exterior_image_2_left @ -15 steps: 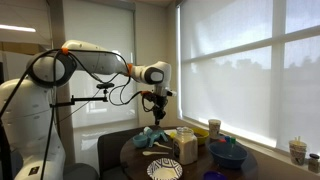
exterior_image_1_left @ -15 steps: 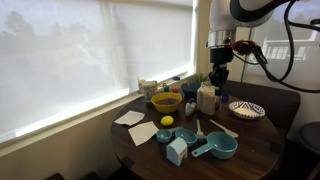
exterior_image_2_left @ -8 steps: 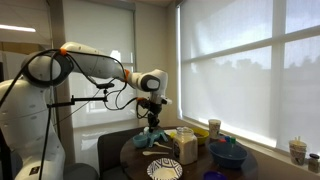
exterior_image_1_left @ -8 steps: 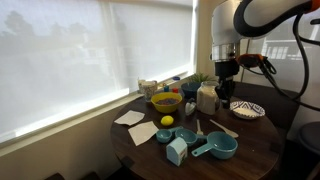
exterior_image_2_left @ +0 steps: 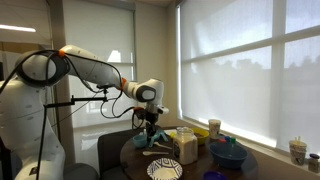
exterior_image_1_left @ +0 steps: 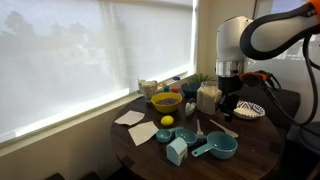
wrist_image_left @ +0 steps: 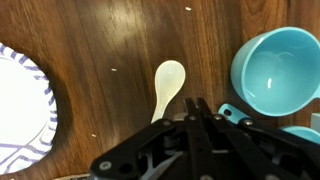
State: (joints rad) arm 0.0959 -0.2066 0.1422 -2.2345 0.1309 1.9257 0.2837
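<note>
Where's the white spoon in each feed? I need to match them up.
Exterior view: white spoon lies right of centre, just below the gripper.
Exterior view: white spoon lies below the gripper.
Wrist view: centre, bowl end up, handle running under the gripper.
Shared landmark: the patterned plate.
</note>
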